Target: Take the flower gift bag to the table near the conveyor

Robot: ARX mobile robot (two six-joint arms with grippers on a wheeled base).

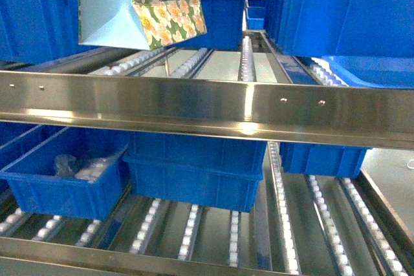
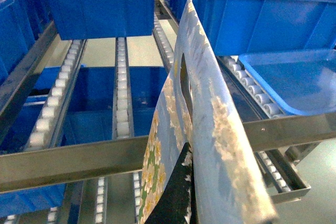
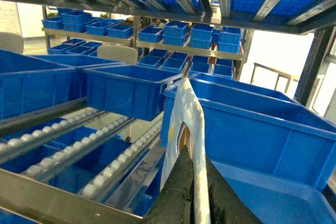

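Both hands are clamped on the flower gift bag (image 1: 145, 8), which is held upright between their fingers (image 3: 178, 192) above the conveyor (image 1: 207, 105).

Blue plastic bins (image 1: 194, 172) crowd the tracks; a blue lid (image 2: 294, 80) lies at right.

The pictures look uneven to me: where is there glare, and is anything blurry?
Head view: a bright streak of glare on the conveyor steel rail. Left wrist view: the flower gift bag, close to the lens, looks soft. Right wrist view: the window behind the blue bins is washed out white.
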